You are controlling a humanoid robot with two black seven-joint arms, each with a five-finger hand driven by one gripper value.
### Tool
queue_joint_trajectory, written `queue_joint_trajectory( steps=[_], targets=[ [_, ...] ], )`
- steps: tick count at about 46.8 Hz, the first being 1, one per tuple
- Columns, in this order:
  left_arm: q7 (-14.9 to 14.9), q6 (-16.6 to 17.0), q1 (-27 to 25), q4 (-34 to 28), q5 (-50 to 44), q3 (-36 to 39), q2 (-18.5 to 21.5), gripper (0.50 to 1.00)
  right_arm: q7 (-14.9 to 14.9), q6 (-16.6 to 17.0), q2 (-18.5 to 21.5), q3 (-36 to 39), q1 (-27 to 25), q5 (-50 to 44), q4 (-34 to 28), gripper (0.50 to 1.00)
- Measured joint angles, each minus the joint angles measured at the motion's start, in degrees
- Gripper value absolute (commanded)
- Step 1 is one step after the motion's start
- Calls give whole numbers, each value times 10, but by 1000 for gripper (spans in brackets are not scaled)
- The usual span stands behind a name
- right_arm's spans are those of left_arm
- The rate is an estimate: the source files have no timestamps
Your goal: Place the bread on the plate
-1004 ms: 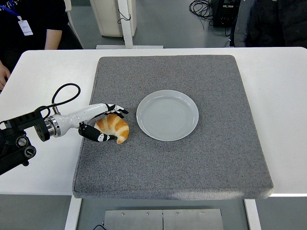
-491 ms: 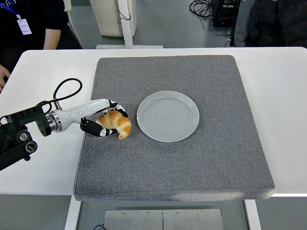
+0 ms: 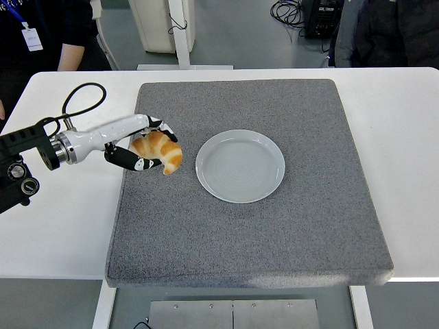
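A golden croissant [image 3: 160, 151] is held in my left hand [image 3: 145, 145], whose black and white fingers curl around it from the left. The bread seems lifted slightly off the grey mat [image 3: 247, 226], left of the plate. An empty pale grey plate [image 3: 240, 165] lies on the mat near its centre, a short gap to the right of the croissant. My left arm comes in from the left edge over the white table. No right arm shows.
A black cable [image 3: 75, 103] loops above my left forearm. A person in dark clothes [image 3: 41, 31] stands at the top left behind the table. The white table [image 3: 405, 137] extends around the mat to the left, right and back.
My left hand has closed on the croissant and raised it, moving up and slightly back from its spot on the mat. The plate has not moved.
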Motion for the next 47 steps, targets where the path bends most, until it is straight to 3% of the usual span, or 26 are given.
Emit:
queue_joint_trajectory(
  steps=[8,15,33,41,47],
  targets=[
    [1,-8,-62,0,-6,1,23,500,0,0,0,0,0,0,0,1000],
    [7,-38,-114,0,-12,1,38,500,0,0,0,0,0,0,0,1000],
    [9,-89,-215,31,-17,1,30,500,0,0,0,0,0,0,0,1000],
    [16,-90,-218,65,-17,3,-32,500,0,0,0,0,0,0,0,1000],
    [23,-87,-219,118,-15,18,-113,500,0,0,0,0,0,0,0,1000]
  ],
)
